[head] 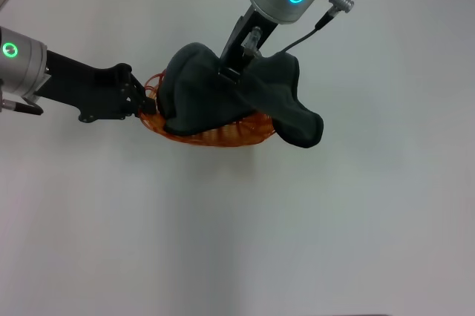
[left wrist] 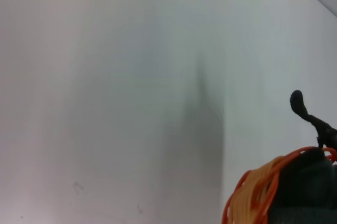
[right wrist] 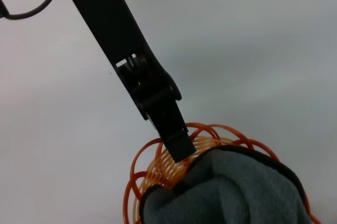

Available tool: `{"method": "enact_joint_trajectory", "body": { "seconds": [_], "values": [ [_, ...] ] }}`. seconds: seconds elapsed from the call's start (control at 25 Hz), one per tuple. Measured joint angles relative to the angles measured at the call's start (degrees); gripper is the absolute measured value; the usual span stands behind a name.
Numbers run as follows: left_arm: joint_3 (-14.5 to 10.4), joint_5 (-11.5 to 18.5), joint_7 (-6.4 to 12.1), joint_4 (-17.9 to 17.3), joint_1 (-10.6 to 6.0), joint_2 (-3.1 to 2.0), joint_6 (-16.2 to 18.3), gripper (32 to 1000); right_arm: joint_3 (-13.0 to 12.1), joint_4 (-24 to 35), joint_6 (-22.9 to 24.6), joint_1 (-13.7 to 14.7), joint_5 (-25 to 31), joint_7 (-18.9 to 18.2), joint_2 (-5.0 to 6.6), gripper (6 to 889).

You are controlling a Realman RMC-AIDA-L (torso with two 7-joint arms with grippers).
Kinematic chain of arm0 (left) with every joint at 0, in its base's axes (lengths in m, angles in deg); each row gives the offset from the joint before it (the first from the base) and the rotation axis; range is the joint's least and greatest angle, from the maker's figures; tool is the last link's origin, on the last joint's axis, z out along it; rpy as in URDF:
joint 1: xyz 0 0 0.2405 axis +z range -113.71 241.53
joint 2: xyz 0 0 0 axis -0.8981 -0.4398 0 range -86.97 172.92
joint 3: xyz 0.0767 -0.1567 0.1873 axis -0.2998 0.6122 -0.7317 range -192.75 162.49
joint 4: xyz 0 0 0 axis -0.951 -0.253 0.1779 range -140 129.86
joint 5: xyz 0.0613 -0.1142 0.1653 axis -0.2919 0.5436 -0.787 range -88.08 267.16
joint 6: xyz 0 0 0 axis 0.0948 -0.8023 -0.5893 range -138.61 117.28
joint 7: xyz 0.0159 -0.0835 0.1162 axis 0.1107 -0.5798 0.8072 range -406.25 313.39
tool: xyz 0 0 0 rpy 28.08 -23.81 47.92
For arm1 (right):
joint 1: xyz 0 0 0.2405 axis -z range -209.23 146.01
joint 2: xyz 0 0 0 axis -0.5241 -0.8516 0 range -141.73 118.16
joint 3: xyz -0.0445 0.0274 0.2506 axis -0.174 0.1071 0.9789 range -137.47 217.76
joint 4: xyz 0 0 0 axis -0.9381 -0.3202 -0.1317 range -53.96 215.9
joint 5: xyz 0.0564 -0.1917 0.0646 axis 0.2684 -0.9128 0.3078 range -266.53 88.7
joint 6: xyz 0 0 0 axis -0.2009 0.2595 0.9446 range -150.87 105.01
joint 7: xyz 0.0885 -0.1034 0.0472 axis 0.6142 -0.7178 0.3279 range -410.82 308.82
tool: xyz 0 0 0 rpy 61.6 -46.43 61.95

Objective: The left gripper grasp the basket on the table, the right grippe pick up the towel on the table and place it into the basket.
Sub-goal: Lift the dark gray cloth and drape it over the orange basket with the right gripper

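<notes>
Above the far middle of the white desk [head: 237, 242], the orange wire basket [head: 223, 136] is held up with the dark grey-green towel [head: 223, 97] heaped over it, one thick fold spilling past the rim on the robot's right and hanging toward the desk. The left gripper [head: 142, 101] reaches in from the left and has its jaws closed on the basket's looped rim, apparently to keep the light basket from tipping while the cloth is pushed in. The right grippe [head: 231, 70] comes down from above, its jaws pinched narrowly on a raised fold of the towel, so the cloth is not yet released. Judging by the overhanging fold, the placing is nearly done but not finished.
</notes>
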Motion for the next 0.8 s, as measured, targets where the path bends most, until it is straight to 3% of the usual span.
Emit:
{"method": "enact_joint_trajectory", "body": {
  "seconds": [0.2,0.8],
  "values": [
    [0.0,0.0,0.00,0.0,0.00,0.00,0.0,92,0.0,0.0,-0.2,0.0,0.0,-0.2,0.00,98],
    [0.0,-0.1,0.10,0.0,0.00,0.00,0.1,92,0.0,0.6,-0.5,-0.2,0.0,-0.4,0.00,459]
  ]
}}
